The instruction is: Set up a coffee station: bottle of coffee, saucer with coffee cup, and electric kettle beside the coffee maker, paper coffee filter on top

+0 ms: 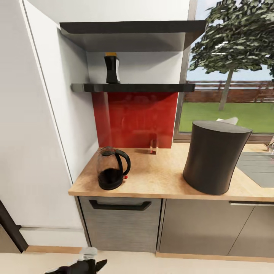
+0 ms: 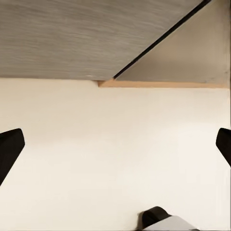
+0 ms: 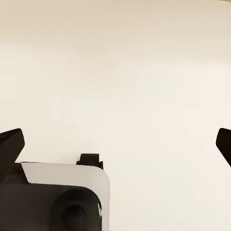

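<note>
Down at the bottom of the head view, the left tool [image 1: 85,262] hangs low over the floor [image 2: 115,159], fingers spread wide and holding nothing. Right tool [image 3: 115,139] is the same: wide open, empty, pointed at the floor, so both arms look parked for driving. Kettle [image 1: 111,168] sits near the surface's [image 1: 160,179] left end, well apart from the big dark coffee maker [image 1: 214,156]. Coffee jar [image 1: 112,68] is up on the shelf [image 1: 152,87], not yet fetched. That's probably the next grab.
</note>
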